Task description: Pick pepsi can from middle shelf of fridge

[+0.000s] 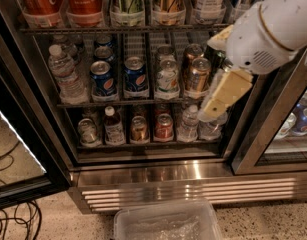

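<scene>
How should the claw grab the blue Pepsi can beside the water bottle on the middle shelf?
Probably grip the small blue aluminium Pepsi can by its upright round sides, above the clear plastic tray, coming straight from the front, since neighbours crowd both sides. The claw hangs at the dark wire middle shelf's right end.

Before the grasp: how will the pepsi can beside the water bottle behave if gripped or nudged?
The pepsi can stands upright on the middle shelf, so a nudge probably tips it rather than rolls it. Its smooth metal wall looks slippery and likely dents under a hard squeeze. The gripper hangs at the shelf's right end.
</scene>
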Tool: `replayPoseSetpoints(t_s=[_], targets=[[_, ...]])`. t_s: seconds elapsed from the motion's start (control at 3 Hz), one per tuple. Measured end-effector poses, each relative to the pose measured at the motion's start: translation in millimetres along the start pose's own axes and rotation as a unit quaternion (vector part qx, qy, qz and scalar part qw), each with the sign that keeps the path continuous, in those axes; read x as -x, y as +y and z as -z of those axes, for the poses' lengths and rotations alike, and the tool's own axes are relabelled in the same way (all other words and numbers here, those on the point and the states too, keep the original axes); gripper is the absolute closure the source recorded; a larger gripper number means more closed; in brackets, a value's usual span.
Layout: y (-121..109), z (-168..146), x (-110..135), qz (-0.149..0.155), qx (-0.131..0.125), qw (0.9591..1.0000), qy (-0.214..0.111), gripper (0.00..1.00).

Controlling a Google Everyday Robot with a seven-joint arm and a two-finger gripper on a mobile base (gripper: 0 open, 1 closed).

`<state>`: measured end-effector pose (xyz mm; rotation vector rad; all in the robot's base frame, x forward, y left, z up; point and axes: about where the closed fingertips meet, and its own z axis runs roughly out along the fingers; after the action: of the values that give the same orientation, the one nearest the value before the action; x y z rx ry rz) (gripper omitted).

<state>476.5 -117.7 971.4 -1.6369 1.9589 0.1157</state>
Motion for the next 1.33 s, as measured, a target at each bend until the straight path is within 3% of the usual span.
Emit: replayPoseSetpoints(t_s=[0.33, 1.0, 1.33], targets=[[-1.1, -19.6, 43.6, 0.006, -0.005, 0.9974, -0.071, 0.00], [5.2, -34.7, 53.3, 0.009, 0.004, 0.9965, -0.083, 0.00], [25.3, -65.5, 73.6, -0.010, 0.012, 0.9938, -0.110, 0.00]])
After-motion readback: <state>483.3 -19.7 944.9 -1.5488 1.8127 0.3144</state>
